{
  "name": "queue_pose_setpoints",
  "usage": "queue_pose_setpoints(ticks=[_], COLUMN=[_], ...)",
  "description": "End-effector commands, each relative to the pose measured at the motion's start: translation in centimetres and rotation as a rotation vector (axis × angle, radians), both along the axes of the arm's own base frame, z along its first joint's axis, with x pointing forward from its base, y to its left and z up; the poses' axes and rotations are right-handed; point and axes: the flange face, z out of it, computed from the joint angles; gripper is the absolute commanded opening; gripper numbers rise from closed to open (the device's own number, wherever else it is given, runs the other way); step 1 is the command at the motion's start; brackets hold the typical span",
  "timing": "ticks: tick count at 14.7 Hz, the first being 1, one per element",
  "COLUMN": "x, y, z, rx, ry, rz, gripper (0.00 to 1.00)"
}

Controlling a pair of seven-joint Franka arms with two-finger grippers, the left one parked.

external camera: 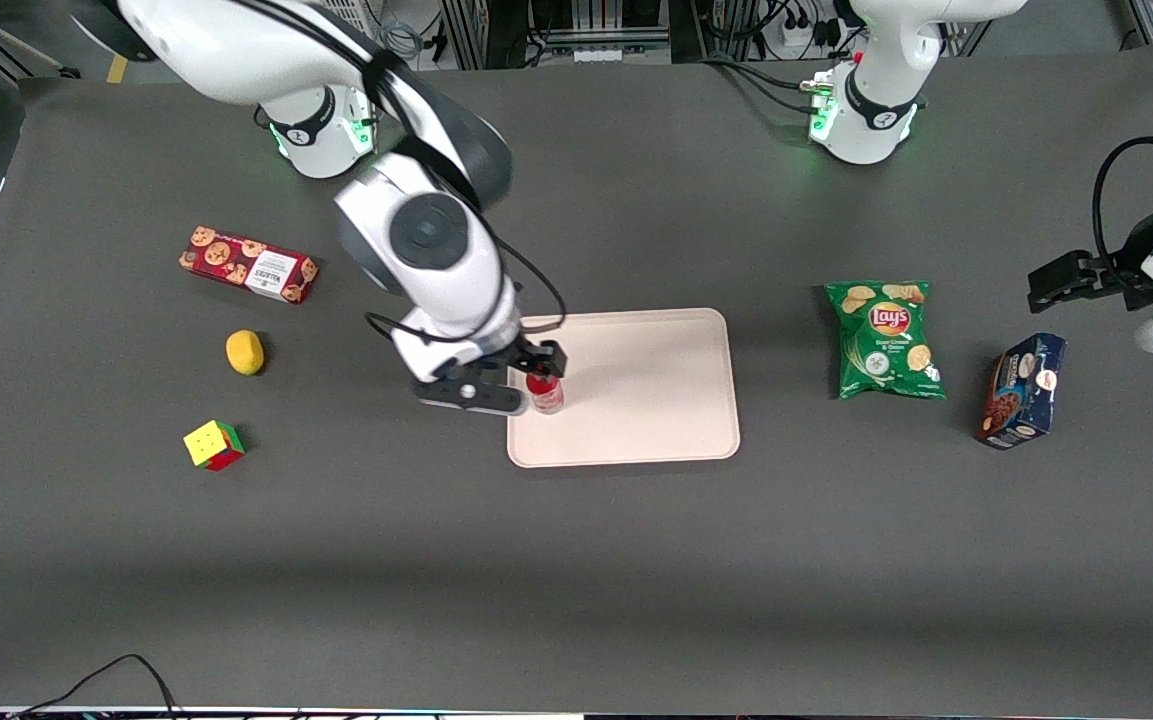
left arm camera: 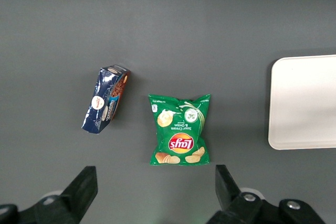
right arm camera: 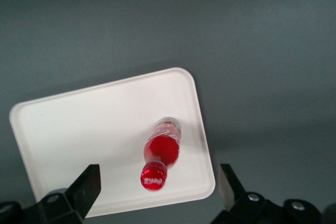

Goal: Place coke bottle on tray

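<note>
The coke bottle [external camera: 545, 393] stands upright on the tray [external camera: 646, 400], close to the tray edge that faces the working arm's end of the table. It is small and red, with a red cap and a clear base. In the right wrist view the coke bottle [right arm camera: 160, 153] rises from the pale tray [right arm camera: 94, 129] with its cap toward the camera. My gripper [external camera: 538, 362] hovers directly above it. The gripper [right arm camera: 157, 181] is open, its fingers [right arm camera: 86, 184] spread wide on either side of the cap and apart from it.
Toward the working arm's end lie a red cookie box [external camera: 248, 264], a yellow lemon [external camera: 245, 352] and a colour cube [external camera: 214, 444]. Toward the parked arm's end lie a green chips bag [external camera: 886, 338] and a dark blue box [external camera: 1023, 390].
</note>
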Motion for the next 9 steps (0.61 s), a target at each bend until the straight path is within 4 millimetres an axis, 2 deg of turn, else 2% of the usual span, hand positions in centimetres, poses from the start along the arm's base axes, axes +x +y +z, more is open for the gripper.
queue_pose_setpoints(ticks=[1,4,7,9], x=[-0.3,-0.9,-2.4,-3.6], y=[-8.2,-16.6,-26.8,-31.4], z=[8.7,12.8,15.0,16.5], rx=[0.063,0.047,0.068,0.056], ry=[-0.037,-0.096,-0.105,-0.072], rz=[0.028,0.128,0.192,0.197], gripper=[1.00,1.00,1.00,1.00])
